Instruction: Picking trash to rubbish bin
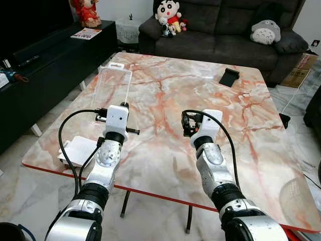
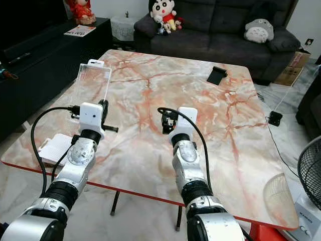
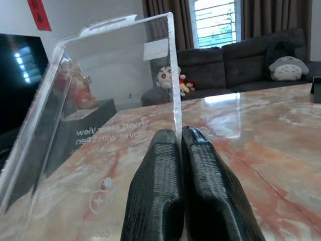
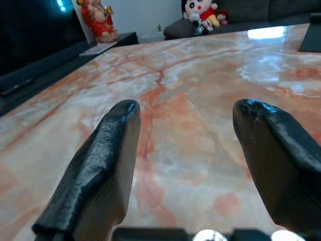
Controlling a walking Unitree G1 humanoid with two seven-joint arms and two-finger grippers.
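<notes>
A clear plastic package [image 1: 113,84] with a white hang tab is held tilted above the left part of the marble table [image 1: 165,155]. My left gripper [image 3: 179,134] is shut on the package's near edge, and the transparent sheet [image 3: 110,85] rises in front of its fingers. From the head views, this gripper [image 1: 124,105] sits at the package's near right corner. My right gripper [image 4: 185,113] is open, low over the bare table middle, holding nothing. In the left eye view the right gripper [image 1: 189,123] is well right of the package.
A black phone-like object [image 1: 229,77] lies at the table's far right. A white notepad [image 1: 77,149] rests by the near left edge. A dark TV cabinet [image 1: 45,65] runs along the left, a grey sofa [image 1: 220,30] with plush toys behind, a fan [image 2: 308,173] at right.
</notes>
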